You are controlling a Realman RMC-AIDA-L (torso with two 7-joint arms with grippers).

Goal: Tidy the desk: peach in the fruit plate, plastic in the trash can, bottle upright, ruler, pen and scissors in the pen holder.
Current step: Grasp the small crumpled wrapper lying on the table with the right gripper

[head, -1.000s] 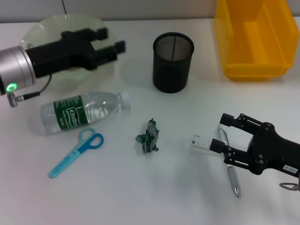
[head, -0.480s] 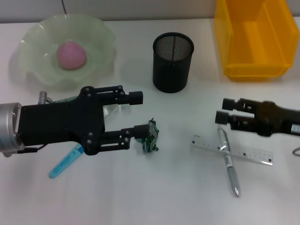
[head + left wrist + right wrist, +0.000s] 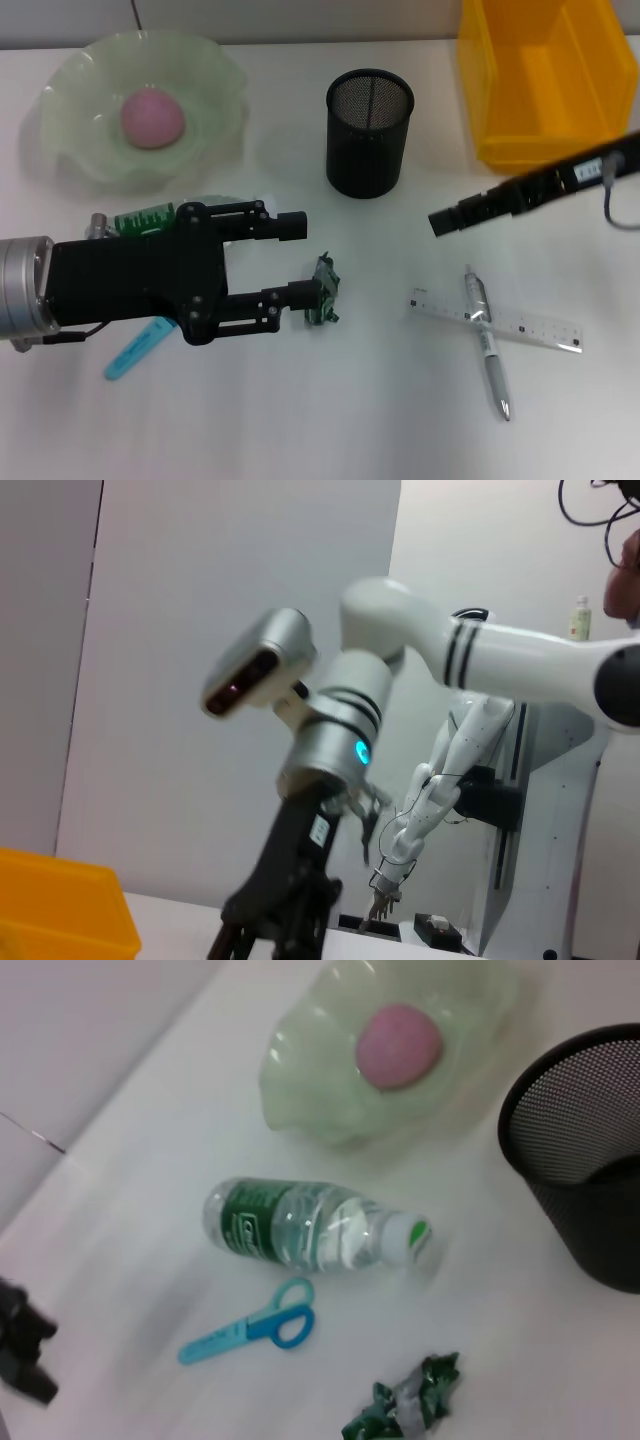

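A pink peach [image 3: 153, 118] lies in the pale green fruit plate [image 3: 80, 165]. My left gripper [image 3: 298, 260] hovers open over the lying bottle [image 3: 145, 218] and the blue scissors [image 3: 135, 350], hiding most of both in the head view. Its lower fingertip is next to the crumpled green plastic [image 3: 323, 290]. The right wrist view shows the bottle [image 3: 320, 1235], scissors [image 3: 250, 1332] and plastic [image 3: 405, 1410] uncovered. Ruler [image 3: 520, 325] and pen [image 3: 487, 345] lie crossed at the right. My right gripper [image 3: 445, 220] is raised above them, near the black pen holder [image 3: 369, 130].
A yellow bin [image 3: 545, 80] stands at the back right, behind the right arm. The pen holder [image 3: 590, 1140] is upright at the back centre. The left wrist view shows the right arm [image 3: 330, 740] over the table and a corner of the bin [image 3: 60, 905].
The left gripper left the plate, where the peach now lies, and came forward over the bottle. The right gripper moved back from the pen and ruler.
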